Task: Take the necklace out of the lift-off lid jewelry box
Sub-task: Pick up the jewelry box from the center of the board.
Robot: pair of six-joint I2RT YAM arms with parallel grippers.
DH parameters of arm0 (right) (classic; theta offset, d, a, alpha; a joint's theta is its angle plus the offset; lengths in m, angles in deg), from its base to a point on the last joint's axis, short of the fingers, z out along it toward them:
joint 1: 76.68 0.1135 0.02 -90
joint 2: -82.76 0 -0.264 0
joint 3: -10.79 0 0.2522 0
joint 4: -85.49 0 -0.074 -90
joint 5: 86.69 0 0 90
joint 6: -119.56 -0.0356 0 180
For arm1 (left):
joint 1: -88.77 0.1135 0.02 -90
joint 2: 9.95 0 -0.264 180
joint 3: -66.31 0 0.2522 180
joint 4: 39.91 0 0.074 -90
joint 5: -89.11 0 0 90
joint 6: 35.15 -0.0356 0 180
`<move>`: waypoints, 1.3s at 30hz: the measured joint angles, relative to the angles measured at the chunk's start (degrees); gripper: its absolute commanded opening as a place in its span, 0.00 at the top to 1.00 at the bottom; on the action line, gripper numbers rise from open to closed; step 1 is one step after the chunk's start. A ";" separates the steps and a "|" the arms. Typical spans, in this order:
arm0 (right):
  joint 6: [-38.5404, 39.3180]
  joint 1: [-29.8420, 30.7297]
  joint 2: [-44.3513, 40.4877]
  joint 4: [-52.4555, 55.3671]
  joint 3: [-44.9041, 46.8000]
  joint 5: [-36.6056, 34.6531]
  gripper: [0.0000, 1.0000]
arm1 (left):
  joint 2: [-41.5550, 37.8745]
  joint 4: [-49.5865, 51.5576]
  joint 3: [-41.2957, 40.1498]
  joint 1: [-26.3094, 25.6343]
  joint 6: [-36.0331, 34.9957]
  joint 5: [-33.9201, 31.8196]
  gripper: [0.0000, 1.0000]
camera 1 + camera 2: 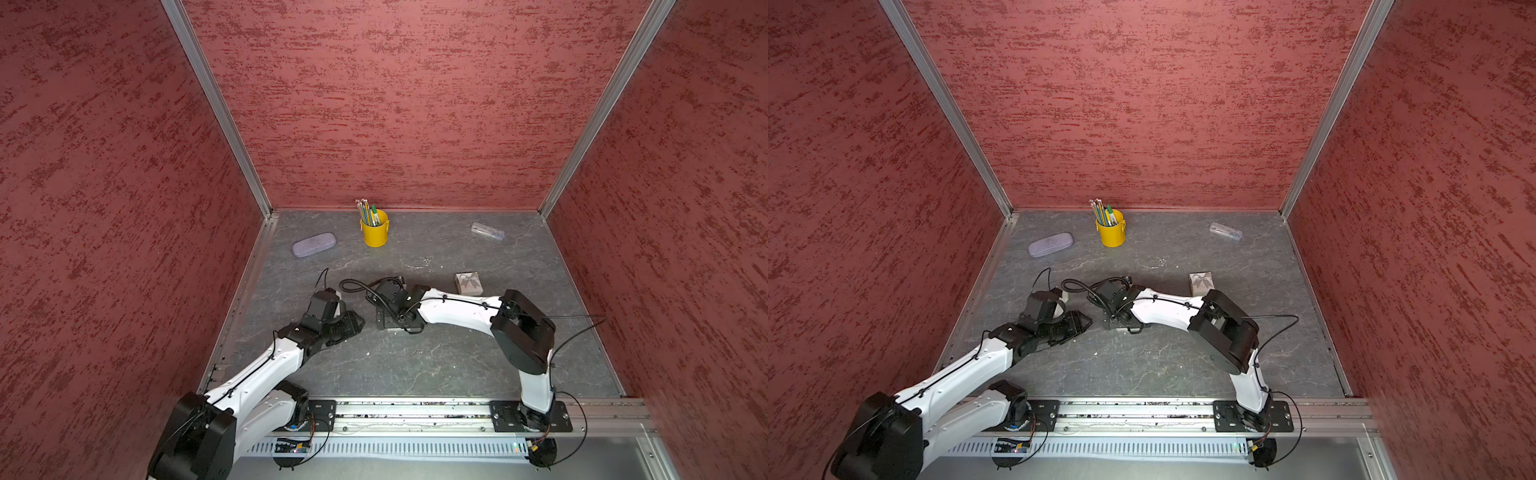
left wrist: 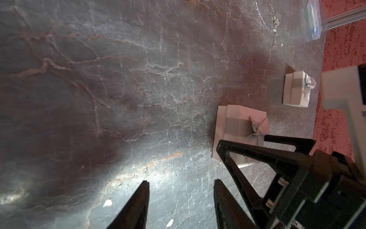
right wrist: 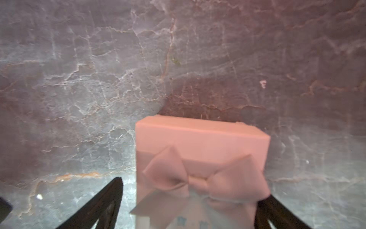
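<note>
Both arms bend low toward the middle of the tabletop (image 1: 415,365). The right arm (image 1: 457,307) is folded at the elbow, and its claw (image 3: 190,188) is spread wide astride the bowed box (image 3: 198,134) with one finger clear of its side. The left claw (image 2: 182,181) sits just beside it, parted and empty. The necklace (image 1: 417,263) lies loose on the tabletop beyond the claws, outside the box. In both top views the right wrist covers nearly all of the box, so I cannot tell whether its lid is seated, and the right wrist view is blurred and cuts off the bow's ends.
</note>
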 measured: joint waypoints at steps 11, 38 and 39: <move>3.93 0.00 -0.09 4.44 -1.22 -2.01 0.24 | -1.09 -2.62 -1.97 0.04 -3.76 3.23 0.44; 25.14 -10.19 -26.73 16.35 -2.19 6.91 0.27 | -1.33 -38.03 -3.17 -21.40 -46.82 0.96 0.00; 25.77 -10.45 -26.73 17.07 -2.80 7.43 0.27 | 0.35 -39.80 -2.91 -21.40 -47.89 0.68 0.00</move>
